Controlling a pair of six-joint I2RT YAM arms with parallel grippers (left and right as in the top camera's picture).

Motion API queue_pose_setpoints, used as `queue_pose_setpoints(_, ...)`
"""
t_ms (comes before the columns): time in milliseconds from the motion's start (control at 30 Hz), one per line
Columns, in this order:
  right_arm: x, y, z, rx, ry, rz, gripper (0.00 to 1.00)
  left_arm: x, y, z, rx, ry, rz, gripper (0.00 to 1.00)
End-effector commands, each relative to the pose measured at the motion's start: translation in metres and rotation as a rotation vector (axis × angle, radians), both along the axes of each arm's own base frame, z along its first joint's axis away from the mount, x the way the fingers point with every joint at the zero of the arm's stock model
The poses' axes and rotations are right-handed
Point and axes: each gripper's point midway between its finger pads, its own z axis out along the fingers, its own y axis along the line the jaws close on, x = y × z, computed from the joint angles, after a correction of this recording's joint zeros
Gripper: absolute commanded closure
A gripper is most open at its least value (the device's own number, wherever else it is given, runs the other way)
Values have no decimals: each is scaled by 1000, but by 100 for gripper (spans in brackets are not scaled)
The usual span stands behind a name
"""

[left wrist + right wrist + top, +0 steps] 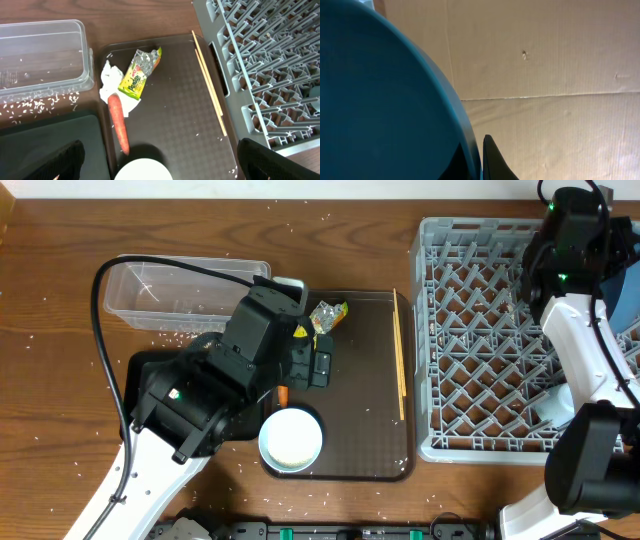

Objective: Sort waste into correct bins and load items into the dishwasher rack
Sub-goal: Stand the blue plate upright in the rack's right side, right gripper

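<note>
The left wrist view shows the whole carrot (pixel 118 122) on the tray (pixel 175 125), touching the tissue (pixel 106 80). Overhead shows only its tip. The left gripper (pixel 160 152) has its jaws wide apart above. Only the right wrist view shows the right gripper (pixel 482 162) clamped on the plate (pixel 385 100).

dark-blue plate (pixel 380 100) fills left | black tool fingertip (pixel 492 161) at its rim, apparently gripping | beige board (pixel 545 50) behind

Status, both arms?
Left gripper open, over carrot and bowl on the brown tray. Right gripper shut on blue plate, at the rack's right side. Wrapper, tissue, chopsticks lie on tray; nothing in the way.
</note>
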Motion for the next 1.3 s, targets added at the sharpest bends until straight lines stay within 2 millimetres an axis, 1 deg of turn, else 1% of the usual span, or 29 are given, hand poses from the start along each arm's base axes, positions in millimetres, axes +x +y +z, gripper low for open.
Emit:
queue_pose_setpoints(0,4,2,-3,7,17,20,99,-1,4,4,13,-13,4,2)
queue_pose_setpoints(100,7,5,-13,41,12,43,99,-1,4,4,14,-12,4,2)
queue_pose_setpoints(233,11,12,-39,111,62,97,99,-1,4,4,14,-12,4,2)
queue_pose_setpoints(300,11,12,-45,122,70,95,99,-1,4,4,14,-13,4,2)
queue_pose_setpoints(333,11,12,-48,123,81,94,97,-1,4,4,14,-12,4,2)
queue_pose_setpoints(367,11,12,-50,123,89,93,91,-1,4,4,14,-12,4,2)
queue_pose_setpoints(433,11,12,-51,122,92,91,72,-2,5,3,16,-9,4,2)
queue_pose_setpoints(500,12,13,-50,122,88,93,59,-2,5,3,18,-7,4,2)
queue_pose_setpoints(567,11,14,-48,117,86,91,53,-3,6,2,20,-4,4,2)
queue_pose_setpoints(600,11,16,-47,113,81,87,40,-3,6,2,20,-3,4,2)
queue_pose_setpoints(633,10,17,-47,109,77,82,34,-3,6,2,20,-3,4,2)
queue_pose_setpoints(700,10,21,-45,100,68,76,32,-3,6,2,20,-3,4,2)
queue_pose_setpoints(733,10,25,-43,99,58,79,29,-3,6,2,20,-4,4,2)
queue_pose_setpoints(867,12,43,-35,122,-40,100,16,-3,6,2,21,-4,4,2)
queue_pose_setpoints(933,12,56,-30,140,-89,120,10,-3,6,2,21,-4,4,2)
queue_pose_setpoints(1067,11,88,-24,154,-77,188,6,-2,6,2,22,-5,5,2)
queue_pose_setpoints(1100,9,96,-23,161,-81,203,3,-2,7,2,27,-9,11,2)
queue_pose_setpoints(1133,7,105,-21,176,-98,219,1,-1,9,3,34,-14,18,2)
queue_pose_setpoints(1167,5,113,-20,200,-124,233,1,0,11,3,39,-19,25,2)
queue_pose_setpoints(1200,3,125,-23,241,-137,263,1,1,13,4,46,-27,33,2)
queue_pose_setpoints(1267,-2,149,-34,347,-111,340,1,1,18,8,54,-47,50,2)
